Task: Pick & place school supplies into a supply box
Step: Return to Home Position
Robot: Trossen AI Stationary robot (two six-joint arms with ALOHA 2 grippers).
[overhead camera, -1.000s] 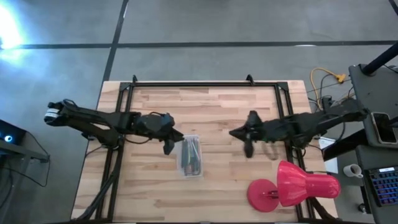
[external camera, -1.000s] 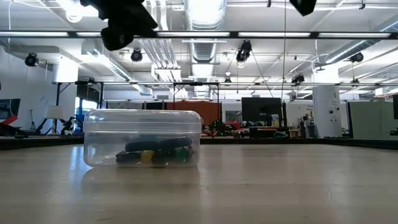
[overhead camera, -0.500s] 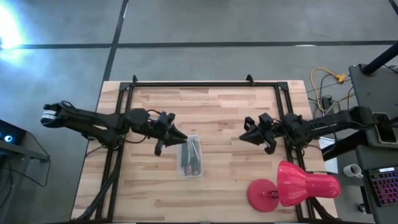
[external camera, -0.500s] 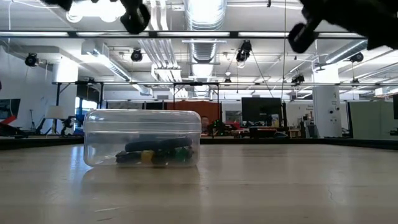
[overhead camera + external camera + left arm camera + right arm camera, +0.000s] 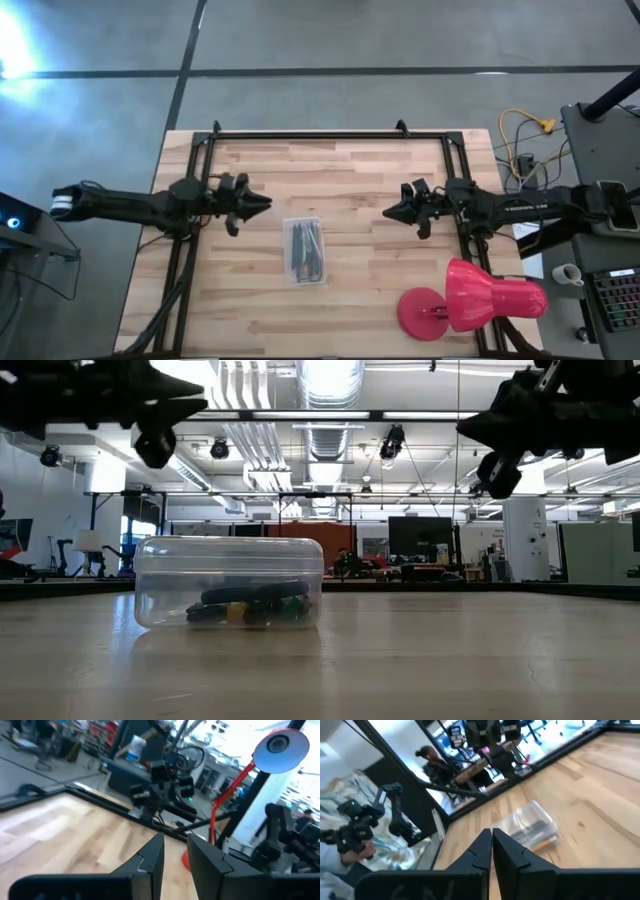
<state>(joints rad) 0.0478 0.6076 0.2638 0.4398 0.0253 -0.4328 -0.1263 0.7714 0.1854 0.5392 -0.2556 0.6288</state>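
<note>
Dark and slim, the left gripper (image 5: 262,203) is hanging above the pale wooden plank table (image 5: 350,165) and pointing toward its middle. Its two fingers (image 5: 152,855) are standing slightly apart, with nothing between them. Facing it from the other side, the right gripper (image 5: 388,212) is hovering over the boards and pointing back at the left one. Its fingers (image 5: 480,847) are pressing together tip against tip, and they too are carrying nothing. Seen from the table's level, both arms are riding high over the tabletop, clear of everything on it.

Between the two grippers, and somewhat nearer the left one, the small clear plastic rectangular supply box (image 5: 305,250) is lying flat on the wood, touching neither gripper. Through its see-through walls the thin pens and pencils (image 5: 250,603) are showing as a loose bundle on its floor, with green, yellow and dark ones among them. I cannot make out the single pieces beyond that.

Farther out, beside the right arm, a big pink-red lamp with a round base (image 5: 475,298) is sitting near the table's corner, well apart from the box.
</note>
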